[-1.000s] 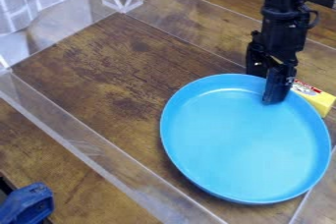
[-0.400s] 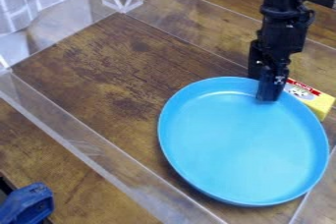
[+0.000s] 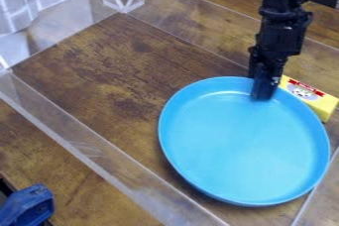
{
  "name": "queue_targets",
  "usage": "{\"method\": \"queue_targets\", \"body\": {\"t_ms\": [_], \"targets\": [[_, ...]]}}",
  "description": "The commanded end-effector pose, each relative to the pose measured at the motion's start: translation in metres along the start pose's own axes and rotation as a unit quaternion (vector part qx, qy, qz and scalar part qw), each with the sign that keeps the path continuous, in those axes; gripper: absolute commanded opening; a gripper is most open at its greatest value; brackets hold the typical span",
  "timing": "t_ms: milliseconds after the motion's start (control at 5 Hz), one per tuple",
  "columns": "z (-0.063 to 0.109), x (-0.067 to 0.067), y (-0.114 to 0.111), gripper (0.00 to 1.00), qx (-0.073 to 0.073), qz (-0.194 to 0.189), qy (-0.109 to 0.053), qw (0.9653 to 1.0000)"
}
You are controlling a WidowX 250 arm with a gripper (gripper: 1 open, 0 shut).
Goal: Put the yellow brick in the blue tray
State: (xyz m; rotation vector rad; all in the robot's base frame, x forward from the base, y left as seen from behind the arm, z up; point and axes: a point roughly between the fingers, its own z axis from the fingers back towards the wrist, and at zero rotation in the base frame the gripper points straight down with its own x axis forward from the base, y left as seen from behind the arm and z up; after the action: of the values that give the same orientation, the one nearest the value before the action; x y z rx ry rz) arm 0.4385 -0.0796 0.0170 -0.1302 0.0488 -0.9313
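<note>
The big blue tray (image 3: 245, 143) has slid just a tiny bit to the left in the view, and it sits flat on the brown table (image 3: 106, 66) with nothing in it. The black robot arm (image 3: 283, 22) has moved a little to the left too, and its gripper (image 3: 264, 89) is now down by the far edge of the tray. The little yellow brick (image 3: 307, 98) shows more than it did, because the gripper covers less of it. It is still outside the tray, right beside the rim on the far right side. So the job is not done, and I think the gripper must get back over the brick, grab it and lift it over the rim. It could bump the tray and push it away. The top of the arm is cut off by the edge of the picture. The tips are dark and blurry, so I can't tell if they are wide or narrow. I can't tell if they touch the rim or the brick's near end.
</note>
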Motion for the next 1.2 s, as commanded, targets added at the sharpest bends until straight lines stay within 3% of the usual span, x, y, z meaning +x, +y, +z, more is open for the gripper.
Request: {"method": "queue_targets", "body": {"t_ms": [0, 400, 600, 1000], "targets": [[-0.006, -0.005, 0.002, 0.0, -0.007, 0.008, 0.018, 0.9998], [0.009, -0.009, -0.001, 0.0, -0.019, 0.071, 0.041, 0.9964], [0.026, -0.011, -0.007, 0.0, -0.023, 0.057, 0.06, 0.9963], [0.05, -0.01, -0.011, 0.0, -0.023, 0.024, 0.073, 0.9968]]}}
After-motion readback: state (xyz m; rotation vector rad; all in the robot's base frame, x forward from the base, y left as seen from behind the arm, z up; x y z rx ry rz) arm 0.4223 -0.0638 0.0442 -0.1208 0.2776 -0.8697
